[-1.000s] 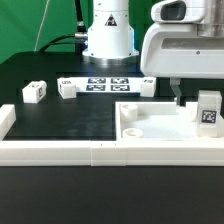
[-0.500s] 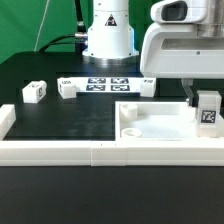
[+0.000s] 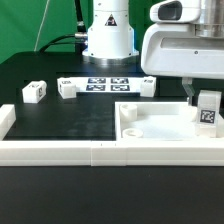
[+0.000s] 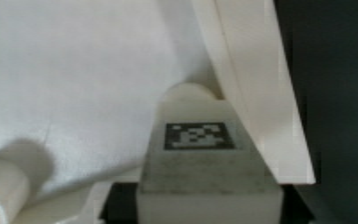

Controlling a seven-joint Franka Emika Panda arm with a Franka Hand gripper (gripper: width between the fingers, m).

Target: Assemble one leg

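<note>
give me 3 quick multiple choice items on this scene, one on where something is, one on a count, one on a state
1. Where is the leg with the gripper at it?
A. on the marker board
B. over the panel, at the exterior view's right
C. on the black mat by the front rail

2. How many loose legs lie at the exterior view's left, near the marker board?
A. none
B. two
C. five

3. How does the tagged leg stand?
A. upright, tag facing the exterior camera
B. flat on its side, tag down
C. upside down on the mat

Answers:
1 B, it sits above the panel at the right.
2 B, one leg and another lie there.
3 A, its tag shows squarely in the exterior view.
</note>
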